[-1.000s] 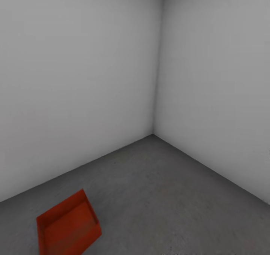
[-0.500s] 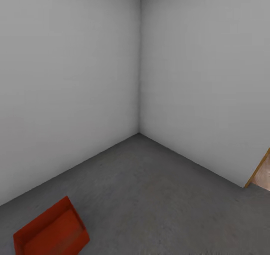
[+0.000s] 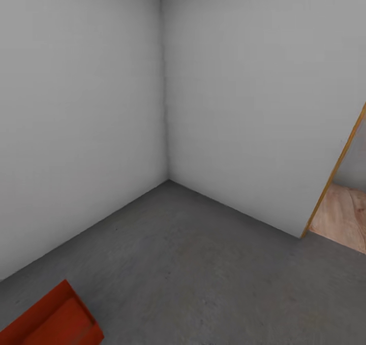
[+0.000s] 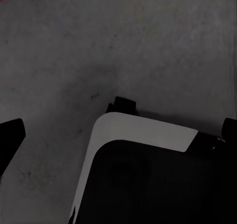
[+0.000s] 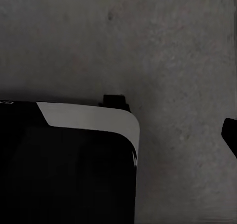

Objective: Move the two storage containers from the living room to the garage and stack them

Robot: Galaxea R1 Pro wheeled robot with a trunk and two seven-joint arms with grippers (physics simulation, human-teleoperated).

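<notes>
So, one orange-red container (image 3: pixel 51 319) sits on the dark grey garage floor (image 3: pixel 203 279), low at the robot's left, near the white wall (image 3: pixel 76 131) and partly cut off at the view's edge. At the right a doorway (image 3: pixel 345 202) w/ a wooden frame opens onto light wood flooring. Can't tell whether either gripper is open or closed: wrist views give only dark finger bits at the edges over bare floor, plus the robot's base (image 4: pixel 143 174), and nothing seems held. Judging by this, container no. 1 is placed and the step now is fetching no. 2. Next move prob. calls for heading through that doorway toward the living room.
</notes>
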